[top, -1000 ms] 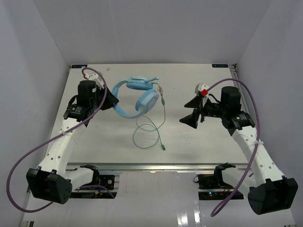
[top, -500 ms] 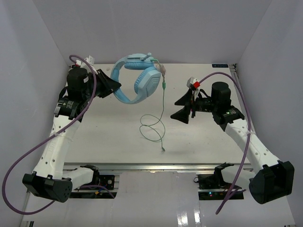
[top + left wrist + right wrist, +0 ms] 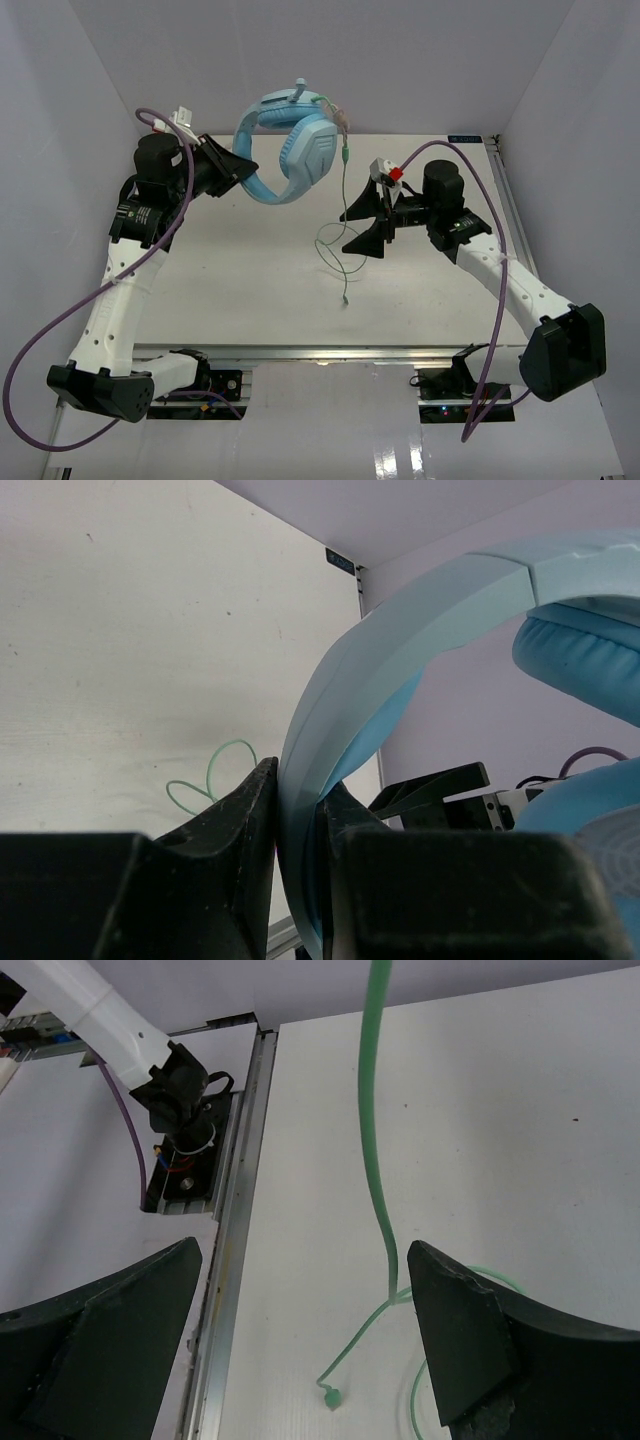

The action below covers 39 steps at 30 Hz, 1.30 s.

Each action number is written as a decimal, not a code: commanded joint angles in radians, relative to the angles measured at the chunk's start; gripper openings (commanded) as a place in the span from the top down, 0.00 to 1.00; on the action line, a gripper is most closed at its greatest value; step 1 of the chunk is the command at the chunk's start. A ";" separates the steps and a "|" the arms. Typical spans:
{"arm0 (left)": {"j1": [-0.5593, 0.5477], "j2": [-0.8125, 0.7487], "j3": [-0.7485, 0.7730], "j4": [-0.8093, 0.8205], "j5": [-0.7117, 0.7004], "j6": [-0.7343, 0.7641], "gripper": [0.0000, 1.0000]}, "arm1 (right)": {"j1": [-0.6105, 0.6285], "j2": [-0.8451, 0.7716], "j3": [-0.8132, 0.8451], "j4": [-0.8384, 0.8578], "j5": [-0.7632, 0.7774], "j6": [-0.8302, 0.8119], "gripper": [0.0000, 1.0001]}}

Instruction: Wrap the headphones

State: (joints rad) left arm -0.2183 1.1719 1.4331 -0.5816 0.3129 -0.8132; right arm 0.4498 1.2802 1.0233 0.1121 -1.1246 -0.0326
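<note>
The light blue headphones [image 3: 295, 150] hang in the air above the table's back, held by their band. My left gripper [image 3: 243, 170] is shut on the band [image 3: 330, 710], which runs between its fingers. The thin pale-green cable [image 3: 345, 205] hangs down from the earcup to loose loops in the air, its plug [image 3: 344, 299] dangling at the end. My right gripper [image 3: 358, 228] is open with the hanging cable [image 3: 378, 1160] between its jaws, not touching either one. The plug [image 3: 329, 1396] hangs above the table.
The white table [image 3: 250, 290] has a metal rail along its near edge [image 3: 230, 1260]. White walls close in the left, right and back. Thick purple robot cables [image 3: 60, 320] trail from both arms. The left arm's base [image 3: 180, 1100] shows in the right wrist view.
My left gripper has lifted the headphones up off the table, pulling the cable up with them. My right gripper has moved left toward the hanging cable, which now runs between its open jaws.
</note>
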 commanded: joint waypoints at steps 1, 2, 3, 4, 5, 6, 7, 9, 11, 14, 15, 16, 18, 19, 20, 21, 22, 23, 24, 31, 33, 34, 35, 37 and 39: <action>-0.002 -0.008 0.057 0.085 0.046 -0.101 1.00 | 0.014 0.047 0.052 0.061 -0.009 -0.046 0.10; -0.002 -0.006 0.060 0.088 0.050 -0.109 1.00 | 0.016 0.060 0.065 0.061 0.004 -0.055 0.10; -0.001 -0.003 0.062 0.090 0.055 -0.115 1.00 | 0.018 0.070 0.078 0.061 0.020 -0.063 0.10; -0.002 -0.002 0.065 0.092 0.057 -0.122 1.00 | 0.019 0.082 0.092 0.062 0.031 -0.069 0.10; -0.002 -0.003 0.068 0.094 0.061 -0.129 1.00 | 0.019 0.094 0.107 0.063 0.038 -0.073 0.10; -0.001 -0.005 0.069 0.098 0.065 -0.135 1.00 | 0.019 0.104 0.121 0.065 0.041 -0.075 0.10; -0.001 -0.005 0.071 0.102 0.065 -0.142 1.00 | 0.022 0.112 0.128 0.067 0.044 -0.075 0.10; -0.001 -0.005 0.075 0.110 0.069 -0.157 1.00 | 0.026 0.124 0.140 0.076 0.047 -0.075 0.09; -0.001 -0.004 0.083 0.119 0.073 -0.177 1.00 | 0.034 0.134 0.154 0.086 0.056 -0.072 0.07; -0.002 -0.003 0.095 0.131 0.081 -0.199 1.00 | 0.043 0.157 0.175 0.102 0.062 -0.059 0.02; -0.001 -0.003 0.099 0.134 0.086 -0.207 1.00 | 0.044 0.163 0.187 0.109 0.062 -0.046 0.01; -0.001 -0.003 0.102 0.135 0.089 -0.213 1.00 | 0.044 0.166 0.187 0.120 0.061 -0.045 0.00; -0.001 -0.002 0.110 0.141 0.090 -0.226 1.00 | 0.048 0.173 0.197 0.149 0.056 -0.006 0.00; -0.001 -0.002 0.113 0.143 0.092 -0.230 1.00 | 0.050 0.176 0.201 0.163 0.057 0.010 0.00; -0.001 -0.003 0.116 0.145 0.093 -0.235 1.00 | 0.051 0.178 0.202 0.177 0.057 0.016 0.00; -0.001 -0.004 0.116 0.147 0.096 -0.240 1.00 | 0.054 0.179 0.202 0.186 0.059 0.021 0.00; -0.001 -0.005 0.116 0.148 0.098 -0.246 1.00 | 0.057 0.179 0.202 0.194 0.062 0.028 0.00; -0.001 -0.007 0.116 0.152 0.101 -0.249 1.00 | 0.058 0.179 0.200 0.203 0.065 0.046 0.00; -0.001 -0.009 0.116 0.155 0.105 -0.254 1.00 | 0.061 0.179 0.198 0.215 0.066 0.065 0.00; -0.001 -0.015 0.105 0.166 0.114 -0.265 1.00 | 0.066 0.160 0.180 0.227 0.104 0.106 0.00; -0.001 -0.020 0.101 0.166 0.107 -0.263 1.00 | 0.067 0.148 0.164 0.167 0.137 0.042 0.00; -0.001 -0.021 0.098 0.166 0.106 -0.259 1.00 | 0.067 0.137 0.156 0.128 0.141 0.024 0.00; -0.001 -0.025 0.096 0.166 0.099 -0.256 1.00 | 0.068 0.125 0.138 0.094 0.142 -0.020 0.00; -0.001 -0.032 0.093 0.166 0.086 -0.249 1.00 | 0.070 0.096 0.097 0.032 0.143 -0.107 0.01; -0.001 -0.037 0.090 0.164 0.076 -0.242 1.00 | 0.075 0.061 0.049 -0.021 0.147 -0.174 0.01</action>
State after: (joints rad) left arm -0.2184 1.1941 1.4956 -0.4927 0.4009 -1.0297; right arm 0.5130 1.4309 1.1499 0.2192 -0.9952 -0.0367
